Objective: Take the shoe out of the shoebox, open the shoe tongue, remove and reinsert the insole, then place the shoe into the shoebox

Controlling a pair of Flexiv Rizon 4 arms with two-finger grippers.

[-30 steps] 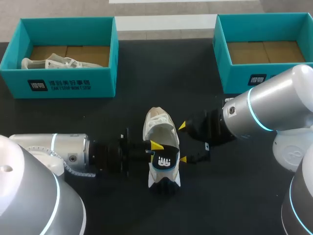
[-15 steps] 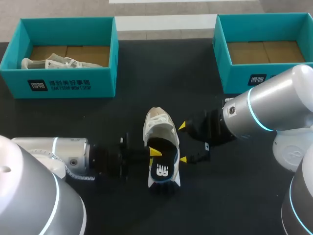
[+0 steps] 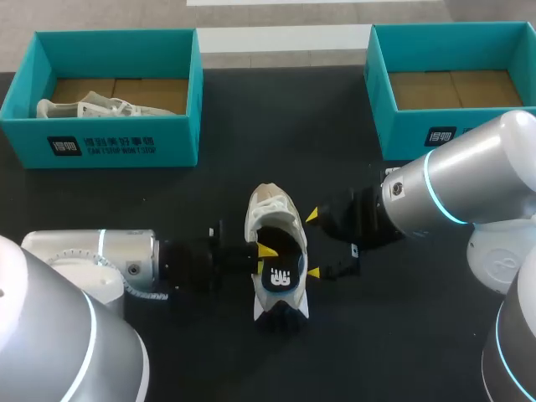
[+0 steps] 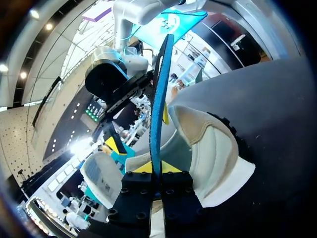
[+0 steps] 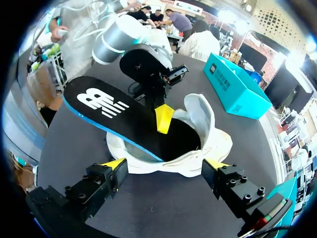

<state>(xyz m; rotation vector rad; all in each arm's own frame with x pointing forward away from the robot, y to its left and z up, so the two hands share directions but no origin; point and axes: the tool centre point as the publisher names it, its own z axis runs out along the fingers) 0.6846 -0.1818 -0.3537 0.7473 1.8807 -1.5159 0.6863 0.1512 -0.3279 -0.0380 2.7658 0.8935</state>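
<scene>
At frame centre the white mesh sneaker [image 3: 272, 219] lay on the black table [image 3: 251, 134]. The left gripper [image 3: 266, 251] pinched its black, blue-edged insole [image 3: 280, 279] half out; the right gripper [image 3: 312, 244], spread beside it, was not holding the sneaker.

In the middle of the frame a white shoe [image 5: 203, 141] is seen lying on the dark table [image 5: 158, 201]. Its near edge is flanked by the spread, yellow-tipped fingers of the right gripper [image 5: 166, 166], which are not closed on it. A black insole [image 5: 116, 111] with a blue edge is held slanting out of the shoe's opening by the left gripper [image 5: 162, 121], one yellow fingertip being laid on its upper face. A teal shoebox [image 5: 235, 91] is set on the table beyond the shoe, apart from it.
</scene>
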